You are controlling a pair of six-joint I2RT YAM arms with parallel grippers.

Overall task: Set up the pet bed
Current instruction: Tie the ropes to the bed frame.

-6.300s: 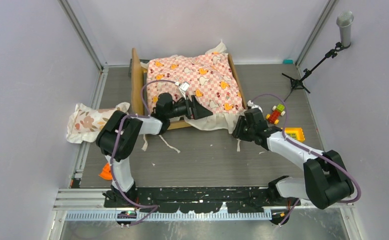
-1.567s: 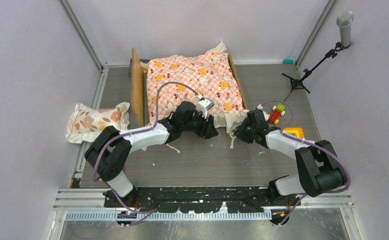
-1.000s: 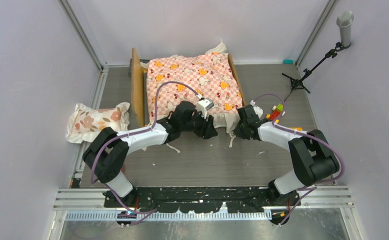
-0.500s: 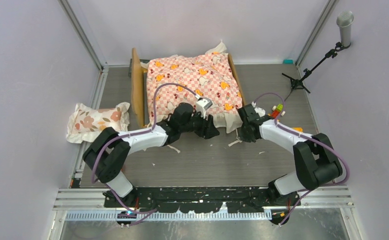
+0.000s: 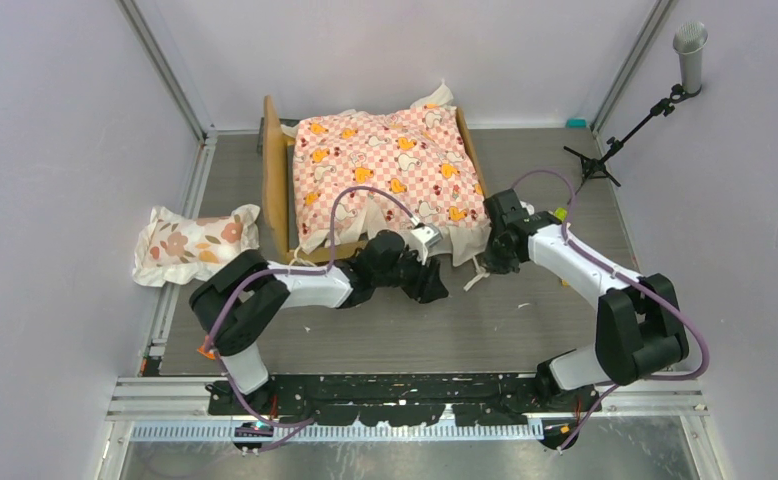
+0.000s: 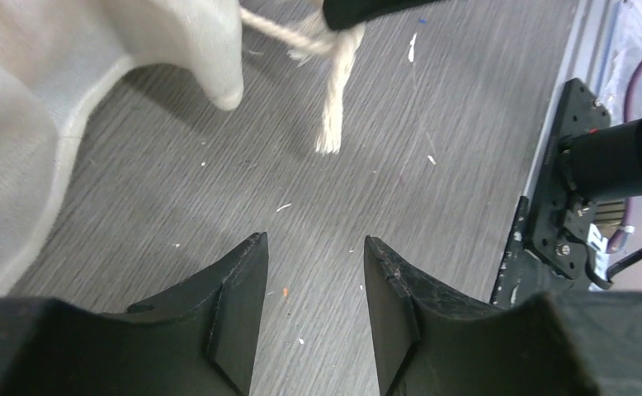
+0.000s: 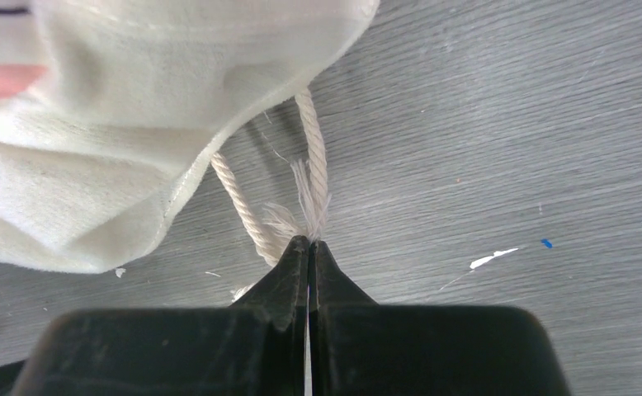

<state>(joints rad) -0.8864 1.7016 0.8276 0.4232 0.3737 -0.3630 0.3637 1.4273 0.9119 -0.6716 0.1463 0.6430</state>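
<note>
The pet bed (image 5: 274,165), a tan wooden frame, stands at the back with a pink-checkered sheet (image 5: 390,165) spread over it. The sheet's white ruffle (image 7: 136,124) hangs over the near edge, and a white cord (image 7: 315,169) runs out from under it. My right gripper (image 7: 309,242) (image 5: 500,262) is shut on the cord's frayed end, just off the bed's near right corner. My left gripper (image 6: 313,241) (image 5: 435,287) hovers open over the bare floor in front of the bed, nothing between its fingers. In the left wrist view the cord (image 6: 334,107) dangles ahead of it.
A floral pillow (image 5: 190,243) lies left of the bed by the side rail. A microphone stand (image 5: 615,140) stands at the back right. A small coloured toy (image 5: 562,213) peeks out behind the right arm. An orange scrap (image 5: 210,346) lies near the left base.
The right gripper has closed on the cord's end and shifted slightly right. The left gripper has drawn back from the sheet's edge, toward the near right, still open.
</note>
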